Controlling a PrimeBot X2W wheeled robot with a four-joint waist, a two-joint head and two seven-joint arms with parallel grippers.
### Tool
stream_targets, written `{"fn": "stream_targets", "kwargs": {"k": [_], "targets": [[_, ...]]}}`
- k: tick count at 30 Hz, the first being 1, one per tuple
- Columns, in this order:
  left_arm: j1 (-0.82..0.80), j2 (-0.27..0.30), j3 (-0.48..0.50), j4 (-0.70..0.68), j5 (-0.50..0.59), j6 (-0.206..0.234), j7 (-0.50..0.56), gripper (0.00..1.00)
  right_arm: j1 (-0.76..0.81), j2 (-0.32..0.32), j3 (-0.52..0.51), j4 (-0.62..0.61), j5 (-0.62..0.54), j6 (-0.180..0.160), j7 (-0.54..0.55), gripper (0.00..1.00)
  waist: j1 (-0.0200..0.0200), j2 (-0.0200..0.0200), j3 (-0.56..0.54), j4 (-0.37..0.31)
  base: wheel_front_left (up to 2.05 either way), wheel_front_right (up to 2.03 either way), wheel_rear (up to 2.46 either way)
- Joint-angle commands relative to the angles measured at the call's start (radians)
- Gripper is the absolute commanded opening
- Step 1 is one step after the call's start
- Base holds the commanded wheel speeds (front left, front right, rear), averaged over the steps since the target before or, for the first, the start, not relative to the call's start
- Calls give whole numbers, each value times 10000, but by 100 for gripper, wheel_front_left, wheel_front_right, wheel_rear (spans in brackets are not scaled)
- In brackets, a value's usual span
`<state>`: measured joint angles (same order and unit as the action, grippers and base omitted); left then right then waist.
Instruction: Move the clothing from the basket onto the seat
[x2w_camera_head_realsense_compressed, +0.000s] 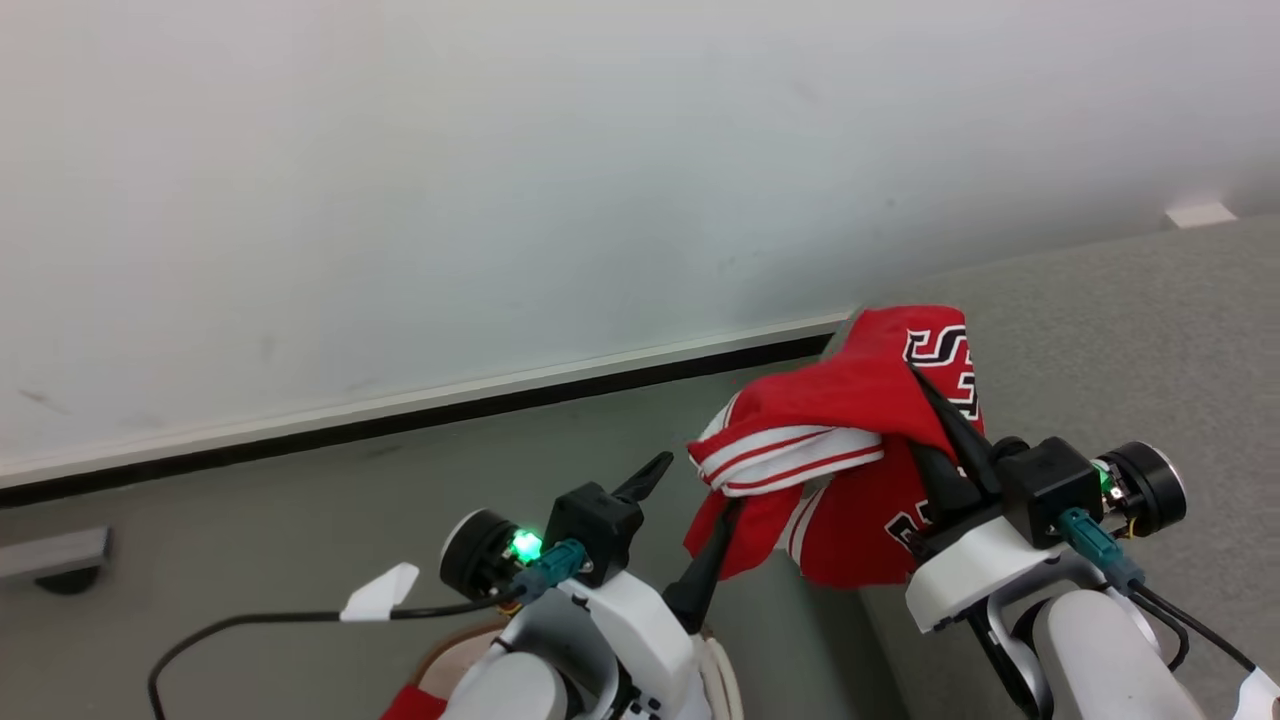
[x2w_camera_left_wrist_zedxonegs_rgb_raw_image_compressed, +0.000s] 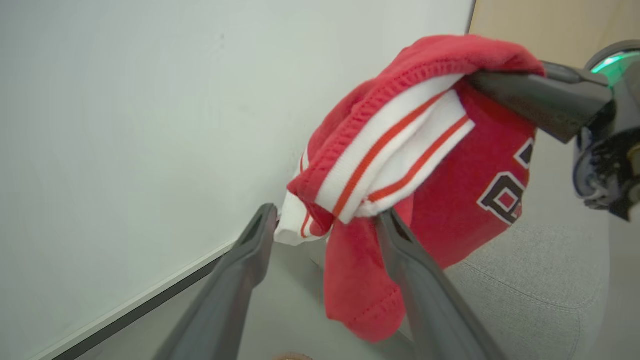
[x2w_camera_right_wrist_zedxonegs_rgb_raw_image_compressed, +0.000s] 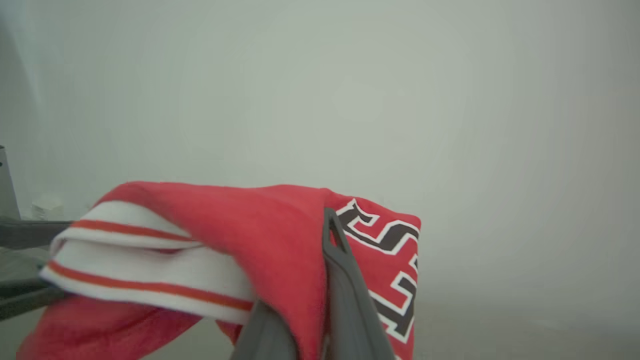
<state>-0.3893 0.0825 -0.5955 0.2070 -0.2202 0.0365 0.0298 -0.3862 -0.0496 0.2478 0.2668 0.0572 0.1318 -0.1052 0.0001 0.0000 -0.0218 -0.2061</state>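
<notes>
I'm seeing only a sliver of the basket (x2w_camera_head_realsense_compressed: 440, 655) at the bottom of the head view, because my left arm is covering the rest. A scrap of red cloth (x2w_camera_head_realsense_compressed: 410, 705) is showing by its brown rim, too cut off for me to tell whether it is lying inside. The black lettering on the clothing (x2w_camera_head_realsense_compressed: 850, 420) is folding out of sight, so I'm reading only parts of letters.

My right gripper (x2w_camera_head_realsense_compressed: 935, 410) is clamping tight on the clothing, with one finger buried under the red fabric. The clothing is hanging in the air beside the edge of the seat (x2w_camera_head_realsense_compressed: 1100, 330), over the floor. My left gripper (x2w_camera_left_wrist_zedxonegs_rgb_raw_image_compressed: 327, 212) is standing wide open, gripping nothing. Its fingers are straddling the hanging fold, and I cannot tell whether they are touching it.
</notes>
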Motion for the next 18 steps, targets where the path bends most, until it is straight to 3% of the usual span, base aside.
{"fn": "stream_targets", "kwargs": {"k": [1,12,18], "targets": [[35,15,-4,36,-161,37,-84,100,-18,-18,-72,-96,-24,-21,27,0,-1,0,106,-541,0,0,0],[-118,-110,-176,213,-289,113,-266,100,153,-15,-479,-532,-350,-21,233,0,-1,0,336,-2367,0,0,0],[-332,-161,-341,286,-392,125,-309,100,218,-12,-703,-741,-413,-21,340,0,-1,0,539,-2848,0,0,0]]}}
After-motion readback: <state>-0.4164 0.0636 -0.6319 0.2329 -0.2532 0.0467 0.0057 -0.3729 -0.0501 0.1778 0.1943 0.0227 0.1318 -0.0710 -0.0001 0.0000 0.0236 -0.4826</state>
